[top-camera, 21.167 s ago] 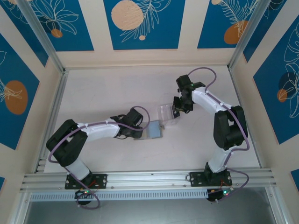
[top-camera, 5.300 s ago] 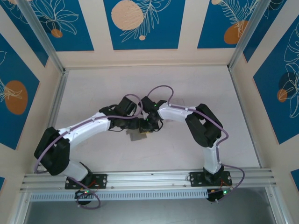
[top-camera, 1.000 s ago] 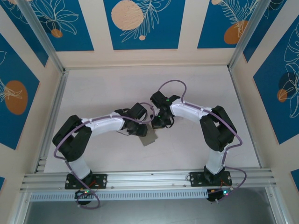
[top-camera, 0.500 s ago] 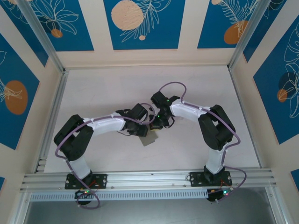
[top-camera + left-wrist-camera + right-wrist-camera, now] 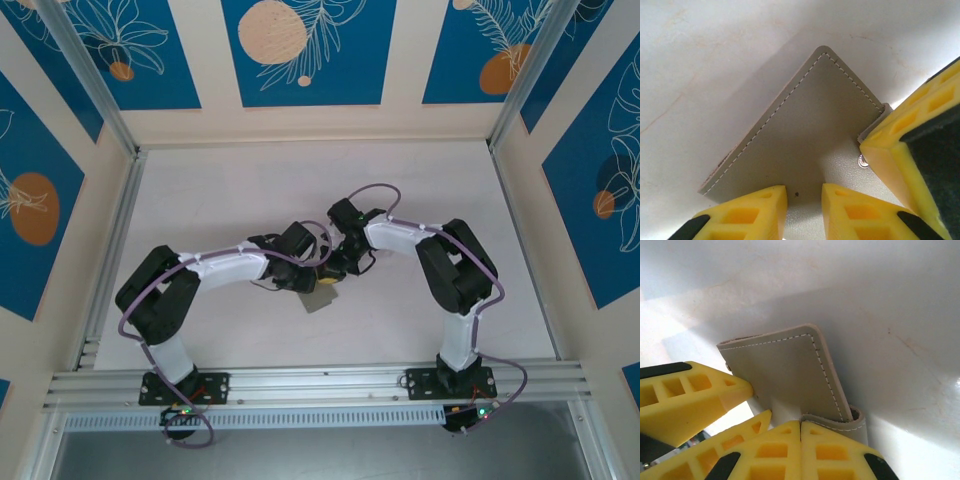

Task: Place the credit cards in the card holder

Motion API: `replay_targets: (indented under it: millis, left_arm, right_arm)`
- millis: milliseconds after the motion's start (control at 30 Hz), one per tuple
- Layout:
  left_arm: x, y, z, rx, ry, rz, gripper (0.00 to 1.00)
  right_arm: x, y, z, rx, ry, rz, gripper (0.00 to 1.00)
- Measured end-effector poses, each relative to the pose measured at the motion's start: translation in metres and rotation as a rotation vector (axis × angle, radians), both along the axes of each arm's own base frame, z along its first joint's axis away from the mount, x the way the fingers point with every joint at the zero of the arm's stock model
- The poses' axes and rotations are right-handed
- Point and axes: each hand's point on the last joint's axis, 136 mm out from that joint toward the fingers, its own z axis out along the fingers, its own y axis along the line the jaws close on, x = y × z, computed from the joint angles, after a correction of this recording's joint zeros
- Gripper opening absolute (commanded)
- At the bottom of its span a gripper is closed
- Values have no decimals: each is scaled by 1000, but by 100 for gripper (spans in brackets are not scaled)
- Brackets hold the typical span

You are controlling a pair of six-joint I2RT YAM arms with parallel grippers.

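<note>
Top external: I am seeing both arms meeting over the middle of the white table. The grey card holder is lying there, partly hidden under the left gripper and the right gripper. Left wrist: the card holder, stitched along its edge, is pointing one corner away and casting a shadow on the table. The left gripper is standing with its jaws partly apart at the holder's near side, and I cannot tell whether it is pinching anything. A snap stud is showing beside a yellow finger of the right gripper, which is touching the holder's right corner. Right wrist: the right gripper is clenched, jaws meeting, with its tips lying against the holder's curled flap. I cannot tell whether the flap is caught between them. The left gripper's fingers are touching the holder's left edge.
</note>
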Motion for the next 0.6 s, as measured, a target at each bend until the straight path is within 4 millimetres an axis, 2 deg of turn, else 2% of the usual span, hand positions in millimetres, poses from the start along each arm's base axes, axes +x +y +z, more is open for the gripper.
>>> replay_targets:
  millis: [600]
  left_arm:
    - [0, 0, 0, -1, -1, 0, 26]
  right_arm:
    - [3, 2, 1, 169, 96, -52, 0]
